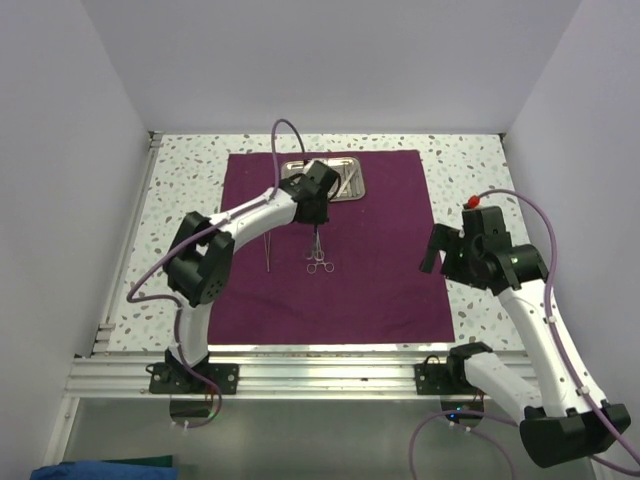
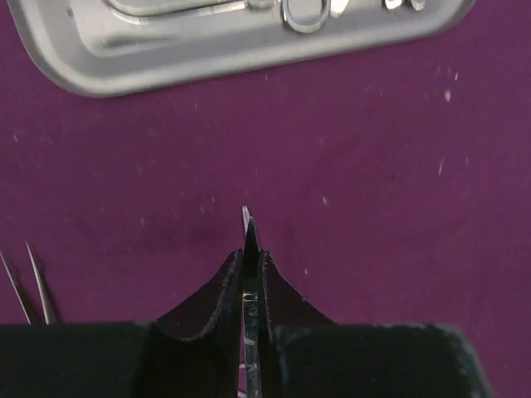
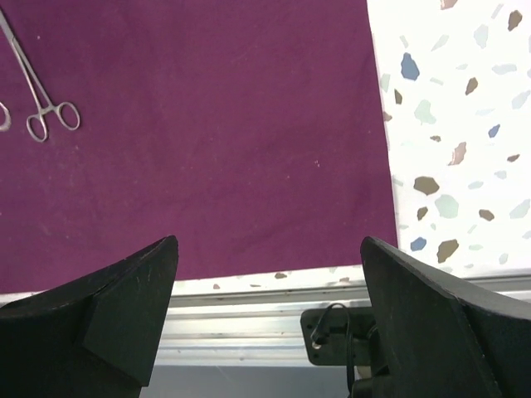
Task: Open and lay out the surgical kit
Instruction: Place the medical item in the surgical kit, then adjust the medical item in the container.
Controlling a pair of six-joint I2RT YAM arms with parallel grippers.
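Observation:
The plum cloth wrap (image 1: pixel 390 260) lies spread flat on the table. The steel tray (image 1: pixel 360 182) sits at its far edge and holds several instruments (image 2: pixel 307 12). My left gripper (image 1: pixel 315 212) is just in front of the tray, shut on a thin steel instrument (image 2: pixel 246 220). The instrument's tip pokes out past the fingers toward the tray (image 2: pixel 207 70). Its ring handles (image 1: pixel 320 265) trail back over the cloth and also show in the right wrist view (image 3: pixel 50 116). Tweezers (image 1: pixel 268 250) lie on the cloth to the left. My right gripper (image 1: pixel 433 250) hovers open and empty over the cloth's right edge.
Speckled tabletop (image 1: pixel 470 170) borders the cloth on the right and far sides. An aluminium rail (image 3: pixel 249 315) runs along the near edge below the right gripper (image 3: pixel 270 274). White walls enclose the table on three sides.

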